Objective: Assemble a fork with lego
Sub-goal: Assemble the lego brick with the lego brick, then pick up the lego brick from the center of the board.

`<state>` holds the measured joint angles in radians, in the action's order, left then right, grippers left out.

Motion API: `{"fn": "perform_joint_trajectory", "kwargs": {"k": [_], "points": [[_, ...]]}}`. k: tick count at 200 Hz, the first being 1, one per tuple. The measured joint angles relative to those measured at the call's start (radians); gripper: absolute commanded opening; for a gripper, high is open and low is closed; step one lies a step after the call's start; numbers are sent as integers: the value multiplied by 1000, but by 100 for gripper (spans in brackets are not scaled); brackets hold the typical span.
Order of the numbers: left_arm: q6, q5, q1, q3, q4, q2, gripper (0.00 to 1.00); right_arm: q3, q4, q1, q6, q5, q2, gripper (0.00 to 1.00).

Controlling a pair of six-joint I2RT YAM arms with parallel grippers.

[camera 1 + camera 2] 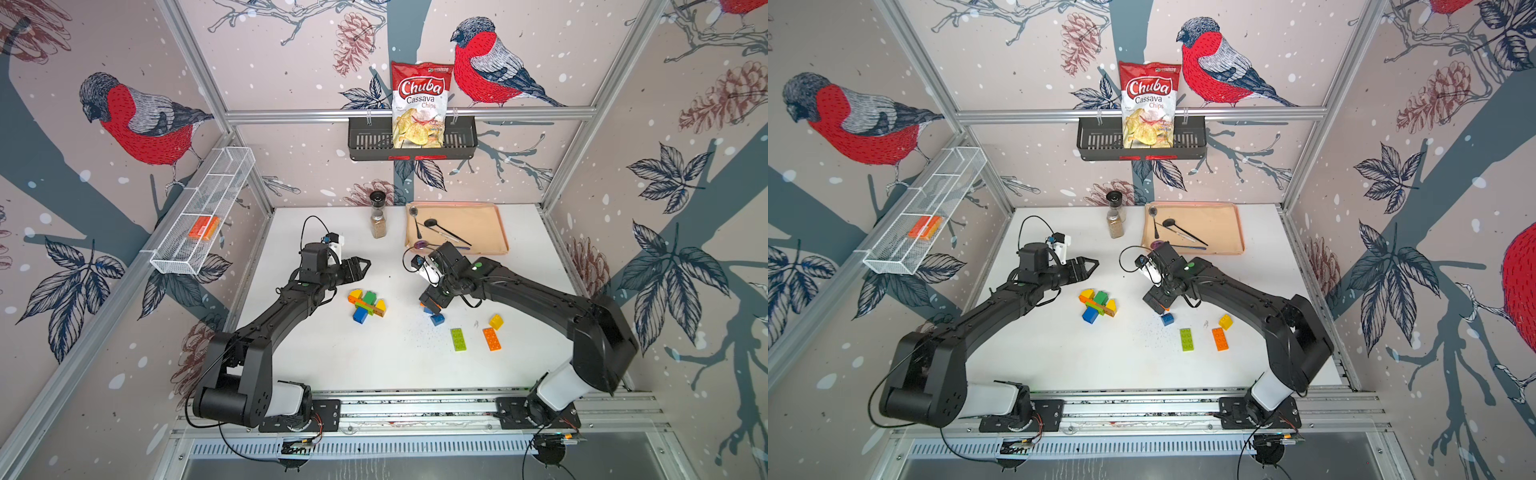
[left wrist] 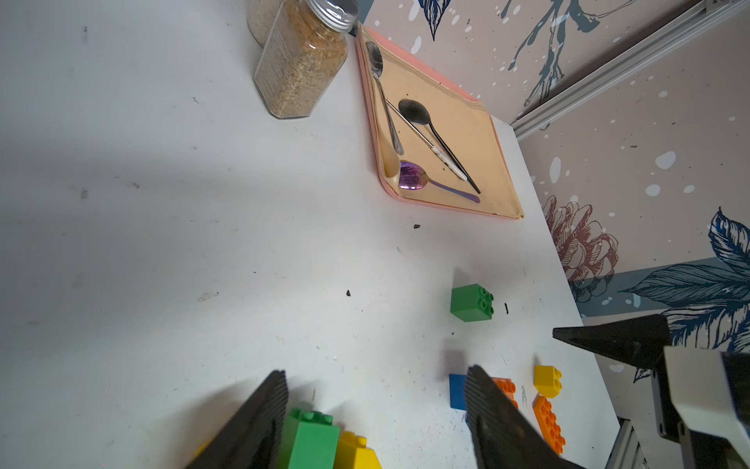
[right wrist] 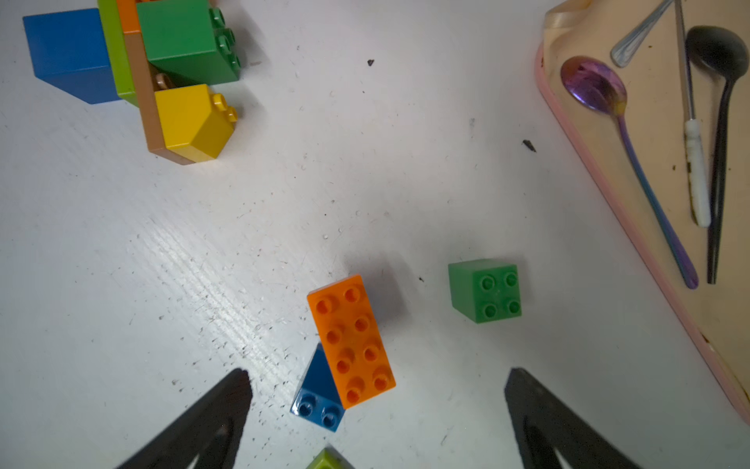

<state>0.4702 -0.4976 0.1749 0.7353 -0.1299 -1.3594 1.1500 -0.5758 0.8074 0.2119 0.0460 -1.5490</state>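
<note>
the right gripper (image 3: pixel 379 377) points down at the white table (image 1: pixel 332 365), its fingers (image 3: pixel 539 414) spread wide and holding nothing. in the gap below them a long orange brick (image 3: pixel 351 341) lies studs up, overlapping and touching a small blue brick (image 3: pixel 318 400). a green square brick (image 3: pixel 485 290) sits near, apart from both, between them and the tray (image 3: pixel 649 170). the left gripper (image 2: pixel 376 371) hovers with its fingers (image 2: pixel 251 422) partly apart, gripping nothing, bare table showing between them. close beneath it lies the part-built lego cluster (image 1: pixel 366 305), seen in both top views between the two arms: a blue square, lime, orange and brown long bricks pressed together, a green square and a yellow piece on the brown one, another yellow piece on the orange one. further toward the right arm's base a yellow brick (image 1: pixel 496 321) stands alone, and a lime long brick (image 1: pixel 458 339) and a second orange brick (image 1: pixel 491 339) lie side by side, not touching. at the back, the tray holds a purple spoon (image 3: pixel 592 87), a black spoon (image 3: pixel 716 48) and a silver spoon (image 3: pixel 637 38). a spice jar (image 1: pixel 378 216) stands just beside the tray.
</note>
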Motion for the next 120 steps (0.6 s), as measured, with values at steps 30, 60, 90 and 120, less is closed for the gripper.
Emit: {"fn": "perform_joint_trajectory", "kwargs": {"k": [30, 60, 90, 120], "points": [[1, -1, 0, -19, -2, 34, 70, -82, 72, 39, -105, 82, 136, 100], [1, -8, 0, -24, -3, 45, 70, -89, 63, 26, -271, 171, 145, 100], [1, -19, 0, -28, -15, 47, 70, -119, 35, 27, -395, 200, 165, 100], [1, -26, 0, -39, -24, 56, 70, -194, 21, 34, -500, 204, 256, 100]]}}
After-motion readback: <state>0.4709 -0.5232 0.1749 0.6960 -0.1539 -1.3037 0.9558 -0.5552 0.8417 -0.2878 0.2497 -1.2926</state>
